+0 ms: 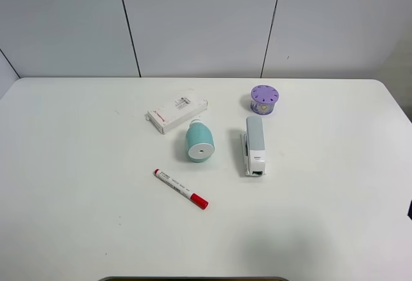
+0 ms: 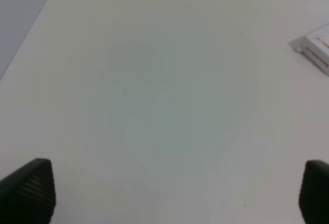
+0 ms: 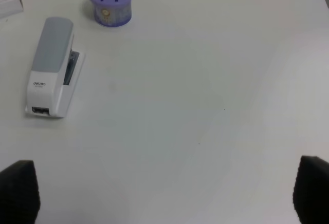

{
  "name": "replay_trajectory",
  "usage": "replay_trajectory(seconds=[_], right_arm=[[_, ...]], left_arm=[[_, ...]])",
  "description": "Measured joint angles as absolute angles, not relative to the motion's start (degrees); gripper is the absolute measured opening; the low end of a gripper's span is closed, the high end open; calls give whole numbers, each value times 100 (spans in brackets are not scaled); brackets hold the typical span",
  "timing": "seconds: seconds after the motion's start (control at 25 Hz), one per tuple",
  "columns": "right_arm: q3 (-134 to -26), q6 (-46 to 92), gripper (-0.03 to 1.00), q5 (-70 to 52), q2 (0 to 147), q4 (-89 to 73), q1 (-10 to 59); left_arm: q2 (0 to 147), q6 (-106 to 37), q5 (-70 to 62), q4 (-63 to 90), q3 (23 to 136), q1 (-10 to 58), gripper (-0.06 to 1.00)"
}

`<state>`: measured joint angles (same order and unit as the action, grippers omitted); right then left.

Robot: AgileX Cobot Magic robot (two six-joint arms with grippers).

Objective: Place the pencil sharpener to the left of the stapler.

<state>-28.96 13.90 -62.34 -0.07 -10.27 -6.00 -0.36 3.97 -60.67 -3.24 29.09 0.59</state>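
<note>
While both end effectors hang spread wide over bare desk (image 1: pixel 77 165), the pencil sharpener (image 1: pixel 199 142) lies on its side just left of the stapler (image 1: pixel 254 145); its light, smooth, rounded plastic may roll, so grip across the body.

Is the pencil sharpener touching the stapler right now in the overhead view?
No: the pencil sharpener lies to the left of the stapler with a clear strip of bare table between them.

left fingers (image 2: pixel 28 190): black, ribbed pads | right fingers (image 3: pixel 18 190): black, blunt
</note>
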Motion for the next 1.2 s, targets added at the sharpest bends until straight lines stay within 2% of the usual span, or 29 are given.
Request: replay_trajectory(seconds=[0.6,1.2], right_arm=[[-2896,1384,99,-6234,-7,-1027,-579],[-2896,1374,99,-6234,-7,-1027,-154]], left_arm=[[-36,397,-6067,-324,2909,59,95],[-36,397,-6067,-324,2909,59,95]])
